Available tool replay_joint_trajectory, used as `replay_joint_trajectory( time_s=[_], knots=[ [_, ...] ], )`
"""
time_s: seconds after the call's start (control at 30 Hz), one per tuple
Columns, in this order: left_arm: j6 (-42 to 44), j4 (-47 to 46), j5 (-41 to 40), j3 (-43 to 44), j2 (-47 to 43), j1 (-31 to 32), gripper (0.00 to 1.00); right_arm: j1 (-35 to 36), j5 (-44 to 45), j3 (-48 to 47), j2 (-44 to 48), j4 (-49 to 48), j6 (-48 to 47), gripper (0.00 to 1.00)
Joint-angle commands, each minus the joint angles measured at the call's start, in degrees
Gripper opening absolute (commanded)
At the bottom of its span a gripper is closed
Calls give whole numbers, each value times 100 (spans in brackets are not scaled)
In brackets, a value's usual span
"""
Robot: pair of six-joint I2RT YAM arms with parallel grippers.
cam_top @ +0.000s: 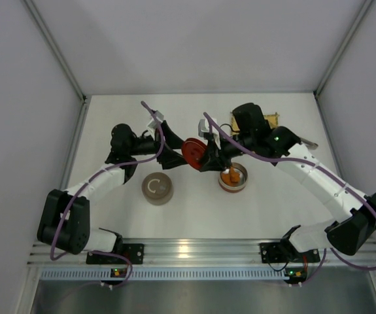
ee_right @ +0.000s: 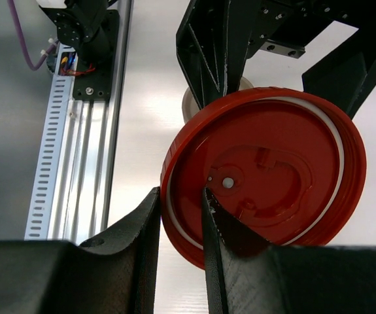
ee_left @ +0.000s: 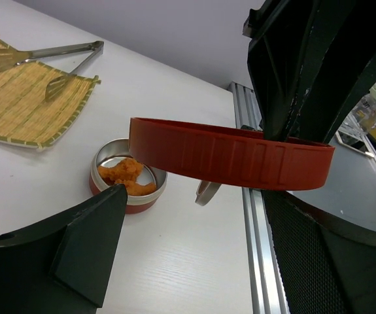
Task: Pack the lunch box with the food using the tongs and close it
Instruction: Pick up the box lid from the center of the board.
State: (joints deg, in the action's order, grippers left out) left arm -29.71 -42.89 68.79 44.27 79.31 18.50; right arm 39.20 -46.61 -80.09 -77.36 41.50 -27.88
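two tools meet at the red lid [ee_right: 266, 176] above the counter [ee_left: 174, 261]: your right tool [ee_right: 180, 196] clamps its rim while your left tool [ee_left: 197, 196] gapes around it, likely for a handover. fried pieces [ee_left: 127, 176] sit in the lunch box [ee_left: 97, 171] below; tongs [ee_left: 57, 55] lie on the mat [ee_left: 17, 111].

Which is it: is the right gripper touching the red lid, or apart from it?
Touching. The right wrist view shows the right gripper pinching the lid at its rim, one finger on each face.

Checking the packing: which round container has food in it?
The red-banded metal bowl with orange pieces inside; the tan one beside it shows none.
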Motion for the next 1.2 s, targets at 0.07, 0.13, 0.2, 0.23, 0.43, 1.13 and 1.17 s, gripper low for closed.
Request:
replay_joint_trajectory(
  time_s=[0.07,0.13,0.2,0.23,0.43,1.13,1.17],
  knots=[
    [-280,-914,178,275,41,109,82,9,-322,-331,107,-27,46,0],
    [-429,-949,152,293,76,223,75,9,-340,-349,72,-89,98,0],
    [-500,-1010,143,284,93,294,68,9,-349,-340,64,-98,116,0],
    [-518,-1010,126,284,111,338,66,9,-357,-358,55,-115,116,0],
    [-386,-598,20,345,155,365,53,9,-384,-375,81,-89,142,0],
    [722,5827,-1271,2094,42,356,0,-1213,741,1127,1012,-1380,1311,99],
    [695,5897,-1394,2103,6,356,0,-1213,741,1154,1021,-1416,1416,99]
  ],
)
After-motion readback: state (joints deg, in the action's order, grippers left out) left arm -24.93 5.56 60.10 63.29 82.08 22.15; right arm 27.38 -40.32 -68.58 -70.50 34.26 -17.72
